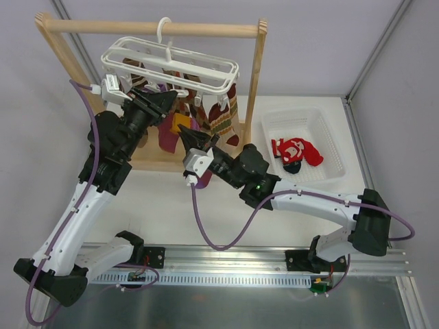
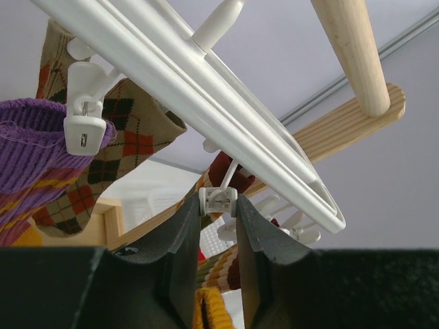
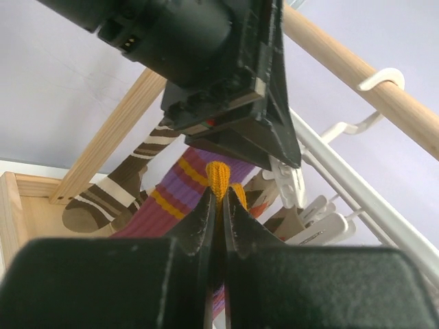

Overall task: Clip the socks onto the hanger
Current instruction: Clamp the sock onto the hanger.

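Beneath a rail of the hanger [image 1: 219,68], the left pincer [image 2: 218,211] is pressed together on a dangling clip [image 2: 218,199], one finger on each side. Just under that clip, the right pincer [image 3: 219,199] pinches the banded sock [image 3: 218,175] by its orange-yellow end. It holds the fabric upright, close to the clip but apparently not yet inside it.

The step in hand looks to be feeding that end into the clip. The left squeeze should bear on the clip's wings so that its mouth gapes; whether it gapes now cannot be told. The clip hangs on a thin stalk and will likely swing, so the left pincer has to steady it. The right should rise straight up until a good depth of fabric sits between the lips. The left should release first, and the right only once the clip bites.

Room under the hanger is tight. An argyle sock [image 2: 130,137] and a purple ribbed sock [image 2: 27,144] hang just beside the working clip, and a brown-and-white striped sock [image 3: 110,199] hangs farther along. Spare clips could snag the fabric, and the left pincer's body sits directly over the right's fingertips. The hanger hooks onto a wooden rack [image 1: 151,27]. Well to the right of the hanger, a red sock [image 1: 295,151] waits in a white basket [image 1: 336,171] on the table [image 1: 171,219].
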